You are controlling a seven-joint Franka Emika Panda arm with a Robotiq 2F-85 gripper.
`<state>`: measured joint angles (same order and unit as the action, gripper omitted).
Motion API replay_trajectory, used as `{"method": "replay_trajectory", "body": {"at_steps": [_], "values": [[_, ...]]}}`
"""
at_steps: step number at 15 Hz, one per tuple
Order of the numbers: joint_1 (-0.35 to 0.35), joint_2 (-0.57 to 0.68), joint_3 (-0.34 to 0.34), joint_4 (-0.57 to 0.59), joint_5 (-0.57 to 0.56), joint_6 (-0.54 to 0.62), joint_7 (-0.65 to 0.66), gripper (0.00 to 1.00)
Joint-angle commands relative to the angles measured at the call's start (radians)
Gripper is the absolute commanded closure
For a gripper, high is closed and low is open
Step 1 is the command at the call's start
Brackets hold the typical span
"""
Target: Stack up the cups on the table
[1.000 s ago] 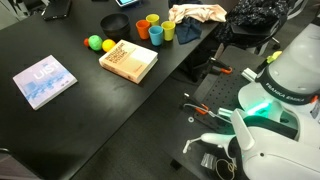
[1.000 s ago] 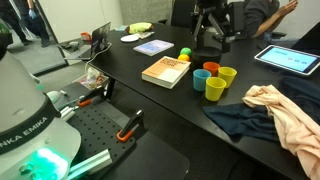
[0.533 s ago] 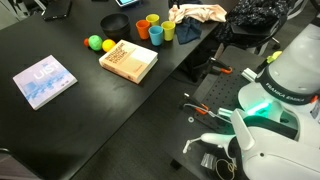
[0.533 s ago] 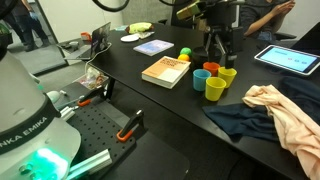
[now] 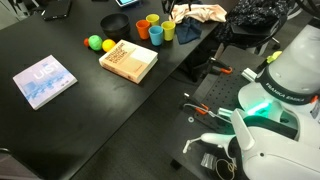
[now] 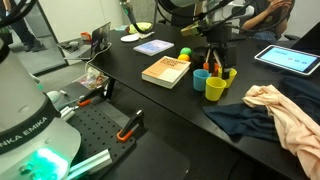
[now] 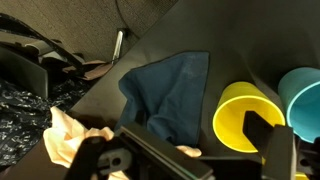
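We found the gripper, its jaws apart, hovering over a yellow cup near the book on the table

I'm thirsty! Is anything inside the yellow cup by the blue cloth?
Empty: the wrist view looks straight into the open mouth of the yellow cup and shows only bare yellow inside.

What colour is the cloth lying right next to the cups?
Blue. The cloth shows best in the wrist view.
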<state>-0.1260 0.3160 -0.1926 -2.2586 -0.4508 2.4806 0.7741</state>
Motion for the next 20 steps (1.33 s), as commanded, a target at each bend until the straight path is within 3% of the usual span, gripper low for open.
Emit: {"method": "replay_trajectory", "body": {"at_steps": [1, 15, 16, 17, 20], "values": [[0.041, 0.080, -0.044, 0.060, 0.026, 0.030, 0.018, 0.00], [0.049, 0.243, -0.084, 0.134, 0.244, 0.177, -0.030, 0.00], [0.048, 0.249, -0.083, 0.136, 0.257, 0.179, -0.038, 0.25], [0.050, 0.253, -0.083, 0.138, 0.266, 0.179, -0.043, 0.26], [0.052, 0.257, -0.085, 0.141, 0.293, 0.175, -0.058, 0.49]]}}
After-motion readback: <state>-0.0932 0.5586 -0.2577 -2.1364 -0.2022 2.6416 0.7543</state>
